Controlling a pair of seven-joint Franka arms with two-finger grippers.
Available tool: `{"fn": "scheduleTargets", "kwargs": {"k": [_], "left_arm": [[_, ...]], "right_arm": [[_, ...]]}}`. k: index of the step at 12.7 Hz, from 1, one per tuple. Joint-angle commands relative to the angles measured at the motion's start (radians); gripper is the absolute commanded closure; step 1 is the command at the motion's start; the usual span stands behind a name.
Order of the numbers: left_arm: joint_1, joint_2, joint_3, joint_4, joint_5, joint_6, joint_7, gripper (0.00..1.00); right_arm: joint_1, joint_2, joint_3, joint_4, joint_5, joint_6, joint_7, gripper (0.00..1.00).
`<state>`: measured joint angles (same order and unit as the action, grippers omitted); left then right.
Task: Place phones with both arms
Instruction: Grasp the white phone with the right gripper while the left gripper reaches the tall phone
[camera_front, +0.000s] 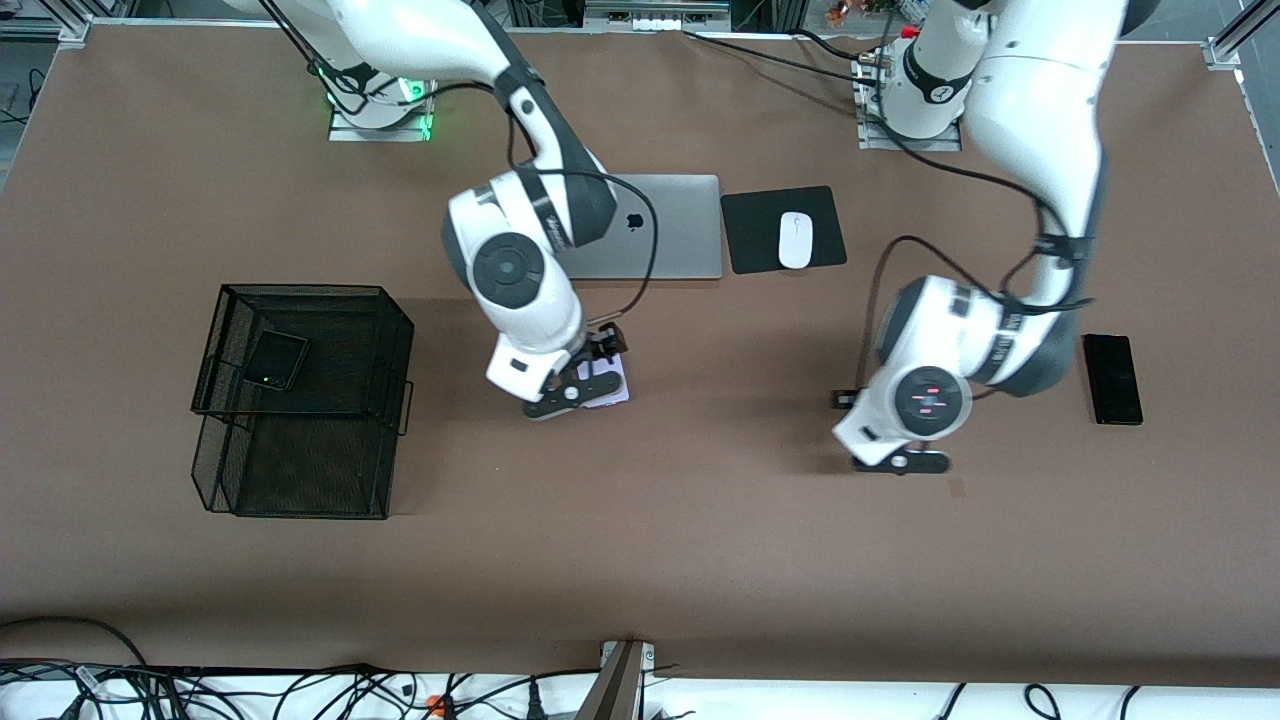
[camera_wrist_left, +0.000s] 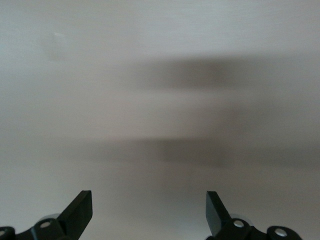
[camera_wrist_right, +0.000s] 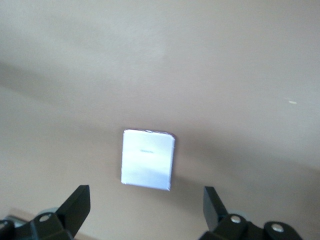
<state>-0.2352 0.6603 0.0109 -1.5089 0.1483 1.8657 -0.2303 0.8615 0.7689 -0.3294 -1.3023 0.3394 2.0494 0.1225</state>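
The small white-lavender phone (camera_front: 612, 386) lies flat on the brown table, nearer the front camera than the laptop. My right gripper (camera_front: 588, 378) hangs well above it, open and empty. In the right wrist view the phone (camera_wrist_right: 148, 160) lies just ahead of the open gripper (camera_wrist_right: 145, 210). The small black phone (camera_front: 276, 360) lies in the upper tray of a black mesh basket (camera_front: 300, 291) toward the right arm's end. The longer black slab (camera_front: 1113, 378) lies on the table toward the left arm's end. My left gripper (camera_front: 898, 461) is open and empty over bare table beside the slab; its wrist view (camera_wrist_left: 149, 210) shows only table.
A silver laptop (camera_front: 670, 235) lies closed at mid-table, farther from the front camera. Beside it a white mouse (camera_front: 795, 240) sits on a black pad (camera_front: 745, 232). Cables run along the table's front edge.
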Motion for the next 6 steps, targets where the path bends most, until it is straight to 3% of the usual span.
{"fn": "scheduleTargets", "kwargs": {"k": [1,6], "left_arm": [[0.138,-0.160,-0.017,-0.235,0.072,0.131,0.197,0.00],[0.406,-0.241,-0.025,-0.399,0.097,0.335,0.492,0.00]], "right_arm": [[-0.001,0.067,0.018,0.040,0.009,0.043,-0.069,0.00],[0.016,0.107,0.018,0.012,0.007,0.087,-0.067,0.00]]}}
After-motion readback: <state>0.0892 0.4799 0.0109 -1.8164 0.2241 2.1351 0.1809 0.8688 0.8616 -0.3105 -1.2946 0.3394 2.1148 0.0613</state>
